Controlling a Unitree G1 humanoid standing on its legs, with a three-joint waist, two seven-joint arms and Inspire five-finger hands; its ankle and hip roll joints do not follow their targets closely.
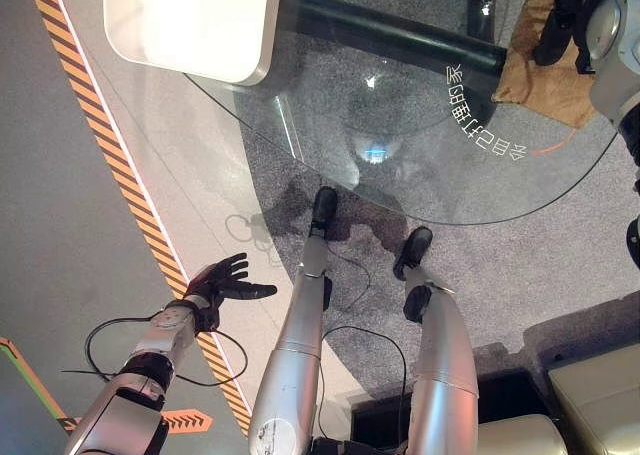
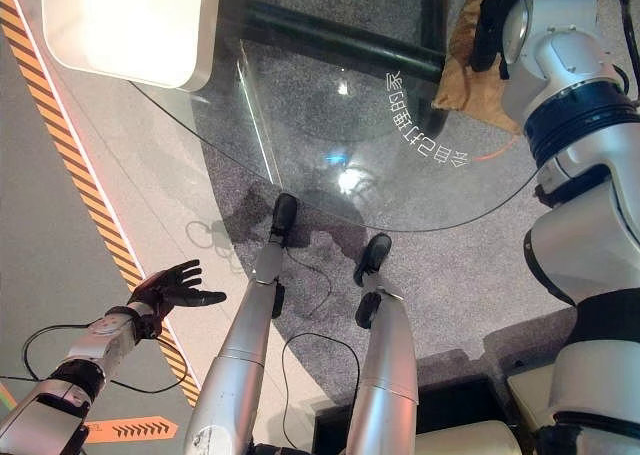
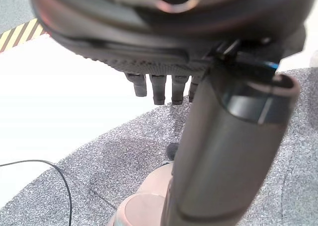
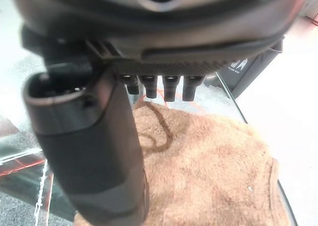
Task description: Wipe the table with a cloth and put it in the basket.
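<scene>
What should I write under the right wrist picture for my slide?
The robot's right hand hovers open over a fuzzy brown cloth lying on the glass table.

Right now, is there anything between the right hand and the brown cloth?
No. In the right wrist view the right hand hovers open over the brown cloth with nothing between.

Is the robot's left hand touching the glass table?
No: the left hand hangs open over the floor, apart from the glass table.

Tan-brown cloth (image 4: 208, 161) on the clear glass counter (image 1: 420, 165) (white lettering); grey speckled carpet (image 1: 560, 265), orange-and-black striped floor tape (image 1: 120, 175).
</scene>
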